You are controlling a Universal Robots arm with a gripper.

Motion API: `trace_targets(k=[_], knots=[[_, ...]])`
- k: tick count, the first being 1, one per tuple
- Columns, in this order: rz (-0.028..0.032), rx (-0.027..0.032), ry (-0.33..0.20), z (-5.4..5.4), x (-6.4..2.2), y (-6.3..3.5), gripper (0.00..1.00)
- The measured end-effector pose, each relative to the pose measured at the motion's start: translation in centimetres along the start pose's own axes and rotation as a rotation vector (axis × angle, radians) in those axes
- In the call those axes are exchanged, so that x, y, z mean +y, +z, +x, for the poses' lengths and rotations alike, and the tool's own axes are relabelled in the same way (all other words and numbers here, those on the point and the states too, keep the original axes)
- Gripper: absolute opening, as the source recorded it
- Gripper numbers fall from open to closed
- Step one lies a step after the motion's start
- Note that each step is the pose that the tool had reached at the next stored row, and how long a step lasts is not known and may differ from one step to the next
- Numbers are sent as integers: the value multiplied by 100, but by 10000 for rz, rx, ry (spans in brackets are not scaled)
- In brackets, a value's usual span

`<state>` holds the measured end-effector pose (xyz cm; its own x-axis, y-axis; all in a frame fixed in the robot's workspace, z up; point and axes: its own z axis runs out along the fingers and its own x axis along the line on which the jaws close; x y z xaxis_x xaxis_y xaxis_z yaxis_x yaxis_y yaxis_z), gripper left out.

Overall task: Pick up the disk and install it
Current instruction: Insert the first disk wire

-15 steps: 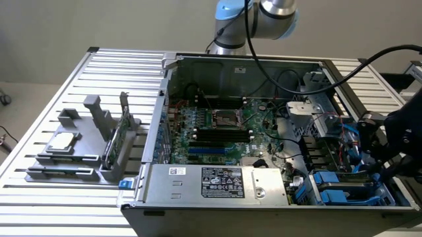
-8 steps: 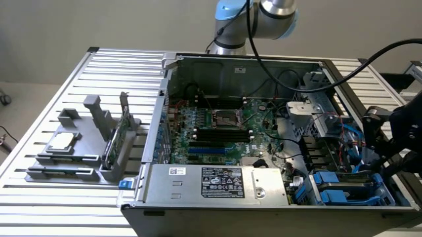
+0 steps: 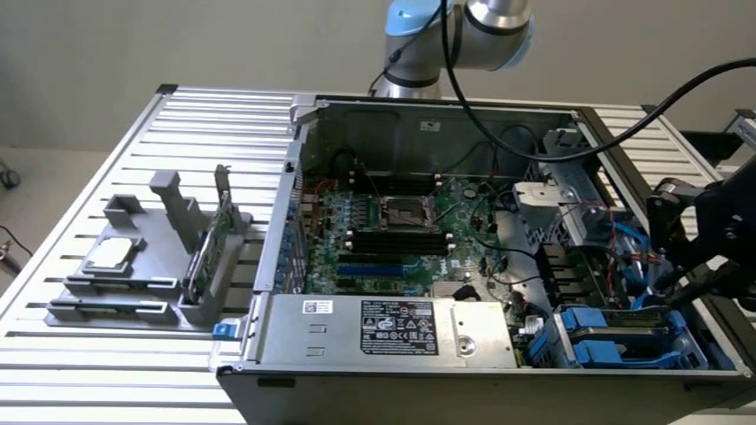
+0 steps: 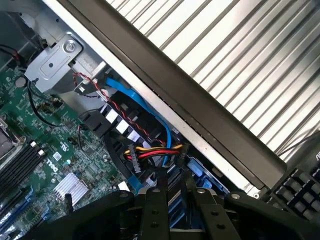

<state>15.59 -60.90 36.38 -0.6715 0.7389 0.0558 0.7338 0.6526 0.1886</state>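
On slatted table [image 3: 119, 372], pale wall [image 3: 177, 44], disk [image 3: 614, 341] seemingly seated

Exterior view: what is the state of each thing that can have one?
computer case, on its side, panel off.
disk, on edge in the drive bay, in its blue carrier.
gripper, low at the drive bay, by the disk.
circuit card, standing on edge in the grey holder.
chip, flat on the same holder.

The disk [image 3: 597, 336], framed in blue plastic, is seen standing on edge, apparently seated, in the drive bay [image 3: 691, 335]
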Motion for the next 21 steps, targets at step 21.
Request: trace_targets(k=[21], knots=[[-144, 1, 1080, -78, -95, 163, 34]])
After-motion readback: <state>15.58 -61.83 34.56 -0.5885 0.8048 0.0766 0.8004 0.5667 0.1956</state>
